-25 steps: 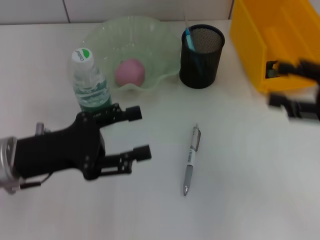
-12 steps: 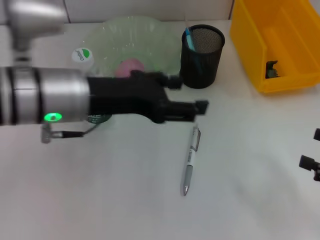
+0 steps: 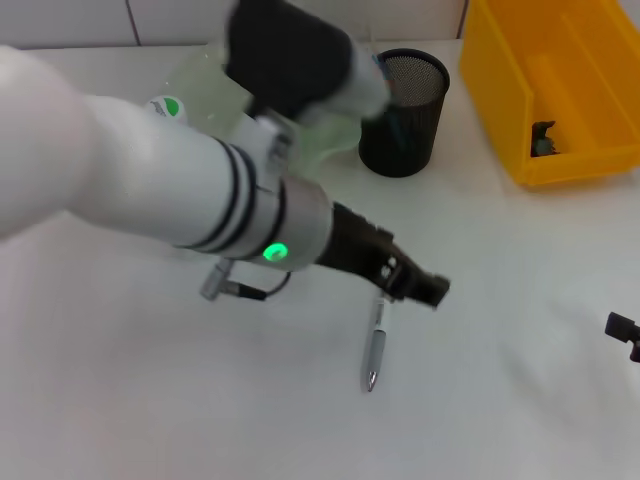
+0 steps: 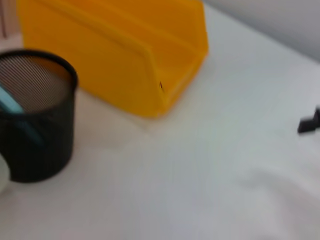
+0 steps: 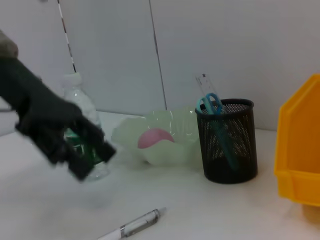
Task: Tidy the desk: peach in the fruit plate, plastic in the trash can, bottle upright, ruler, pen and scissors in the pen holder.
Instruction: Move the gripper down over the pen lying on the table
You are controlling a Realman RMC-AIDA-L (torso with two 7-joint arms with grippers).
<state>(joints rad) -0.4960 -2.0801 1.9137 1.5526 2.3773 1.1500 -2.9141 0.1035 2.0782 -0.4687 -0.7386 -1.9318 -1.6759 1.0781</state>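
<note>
The left gripper (image 3: 425, 287) hovers just above the upper end of the pen (image 3: 375, 350); its fingers are spread. The pen is silver with a clip and lies flat on the white table (image 3: 520, 400), in front of the black mesh pen holder (image 3: 402, 100). Only the right wrist view shows scissors (image 5: 212, 107) and ruler (image 5: 204, 82) standing in the holder. The right gripper (image 3: 625, 333) has moved sideways and down toward the table.
</note>
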